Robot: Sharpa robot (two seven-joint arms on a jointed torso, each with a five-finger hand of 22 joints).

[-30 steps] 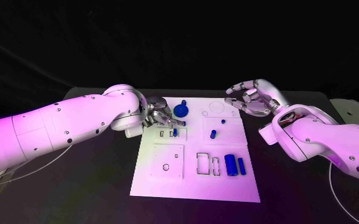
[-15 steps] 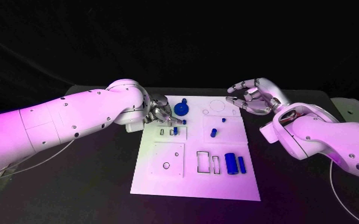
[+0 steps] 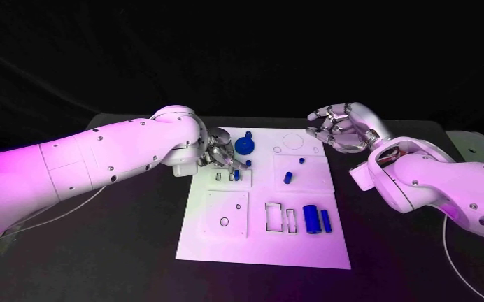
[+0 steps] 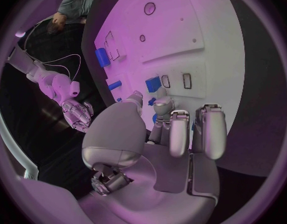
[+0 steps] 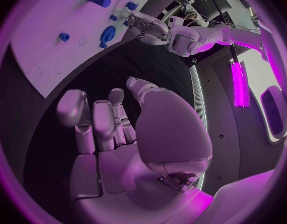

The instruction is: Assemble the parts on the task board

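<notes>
Left arm (image 3: 91,159): one, white, reaching in over the black table (image 3: 121,246) to the far-left part of the board.

Left hand (image 3: 215,154): one, silver, at the board's left edge. Fingers (image 4: 209,129) curled downward and close together over the board surface. Whether they grip anything cannot be told; their tips hide what lies under them. A small blue piece (image 4: 153,83) sits just beyond the fingertips in the wrist view, beside two small rectangular slots.

Task board (image 3: 264,246): one, white plate, lying flat at the middle of the table.

Parts, blue, counted in the head view:
- one round disc-like part with a knob (image 3: 244,146), just beside the left hand's fingers, apart from them;
- one small peg group (image 3: 235,174) at the hand's fingertips; the count within it cannot be told;
- one small upright peg (image 3: 287,178) at board centre;
- one tiny peg (image 3: 299,162) just beyond it;
- two cylinders lying (image 3: 317,219) side by side on the near-right part, next to outlined rectangular slots.

Right hand (image 3: 340,128): one, silver, raised off the board's far-right corner, well apart from all parts. Fingers (image 5: 93,122) bent inward toward the palm, loosely apart, holding nothing, touching nothing.

Right arm (image 3: 429,187): one, white, entering from the table's right side.
</notes>
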